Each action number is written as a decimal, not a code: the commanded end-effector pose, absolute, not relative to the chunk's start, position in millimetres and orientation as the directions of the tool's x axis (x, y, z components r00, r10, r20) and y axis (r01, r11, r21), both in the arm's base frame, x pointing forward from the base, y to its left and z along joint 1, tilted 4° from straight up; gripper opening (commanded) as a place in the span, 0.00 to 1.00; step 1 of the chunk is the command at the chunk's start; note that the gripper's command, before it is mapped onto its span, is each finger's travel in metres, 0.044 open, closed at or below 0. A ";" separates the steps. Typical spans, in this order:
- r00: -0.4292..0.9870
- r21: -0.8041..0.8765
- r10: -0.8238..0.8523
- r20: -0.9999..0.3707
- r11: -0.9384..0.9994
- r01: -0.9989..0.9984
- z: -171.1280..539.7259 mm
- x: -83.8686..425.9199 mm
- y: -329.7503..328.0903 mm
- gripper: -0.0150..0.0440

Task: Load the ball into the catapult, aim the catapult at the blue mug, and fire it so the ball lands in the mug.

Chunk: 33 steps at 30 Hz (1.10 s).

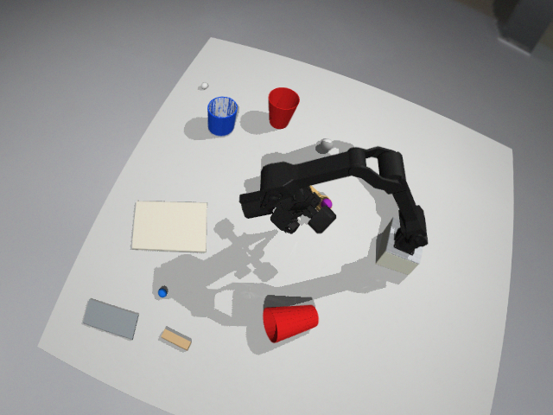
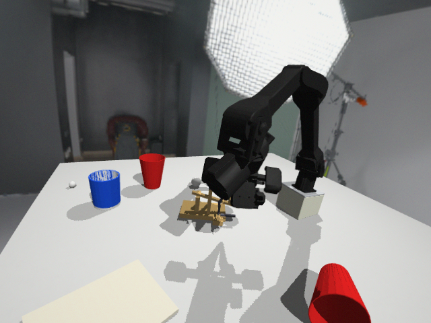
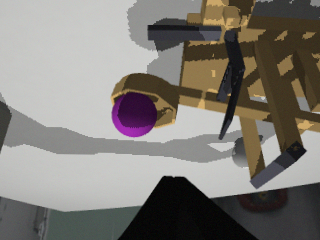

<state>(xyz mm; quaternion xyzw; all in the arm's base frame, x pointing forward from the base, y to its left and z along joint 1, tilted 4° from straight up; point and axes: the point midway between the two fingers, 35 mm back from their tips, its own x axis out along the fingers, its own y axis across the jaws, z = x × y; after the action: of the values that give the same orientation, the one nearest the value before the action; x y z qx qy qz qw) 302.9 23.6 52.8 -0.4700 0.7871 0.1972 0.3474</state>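
The wooden catapult [image 2: 199,210] [image 3: 260,60] stands mid-table, mostly hidden under my arm in the top view, where only a tan sliver shows. A purple ball [image 1: 327,203] [image 3: 134,114] sits in the cup of its throwing arm. The blue mug [image 1: 222,115] [image 2: 104,189] stands upright at the far left of the table, well away from the catapult. My gripper [image 3: 172,186] is shut and empty. It hovers low, just beside the ball end of the catapult, and touches neither.
An upright red cup [image 1: 282,107] [image 2: 151,170] stands next to the blue mug. A white ball [image 1: 325,143] [image 2: 196,181] lies behind the catapult, and a smaller one [image 1: 204,85] [image 2: 72,184] beyond the mug. A fallen red cup [image 1: 290,322] [image 2: 335,295], cream board [image 1: 169,225] [image 2: 104,299], grey slab [image 1: 110,318], tan block [image 1: 175,337] and small blue ball [image 1: 162,292] lie nearer.
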 end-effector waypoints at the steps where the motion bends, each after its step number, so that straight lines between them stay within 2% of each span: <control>1: -0.319 0.027 -0.646 -0.694 0.419 -0.908 56.7 291.4 24.0 0.25; 33: -0.319 0.027 -0.646 -0.694 0.419 -0.908 13.2 292.7 24.3 0.25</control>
<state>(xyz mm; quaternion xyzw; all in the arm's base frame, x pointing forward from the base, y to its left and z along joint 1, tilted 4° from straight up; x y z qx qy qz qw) 292.8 25.2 18.6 -0.4926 0.7846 0.2122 0.3109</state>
